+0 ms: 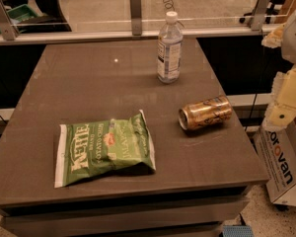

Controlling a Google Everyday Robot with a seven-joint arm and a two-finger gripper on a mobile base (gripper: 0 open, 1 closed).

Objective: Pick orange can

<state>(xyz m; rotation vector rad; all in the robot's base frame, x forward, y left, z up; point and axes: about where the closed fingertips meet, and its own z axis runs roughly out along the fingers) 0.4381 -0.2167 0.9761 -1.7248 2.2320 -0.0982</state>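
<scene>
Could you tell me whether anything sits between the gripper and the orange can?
Nothing visible does. The gripper is beyond the right edge of the table, and the can lies on its side near that edge, with only bare surface between them. The bottle stands farther back and the chip bag lies on the can's far side.

The gripper (284, 98) hangs past the right edge of the worktop (89, 83), apart from everything on it. Nearest to it, just to its left, the orange can (205, 113) lies on its side, top end turned away from the gripper. The water bottle (169, 48) stands upright farther left and behind the can. The chip bag (104, 148) lies flat farthest from the gripper, left of the can, near the front edge. A box (281, 164) sits on the floor below the gripper.
</scene>
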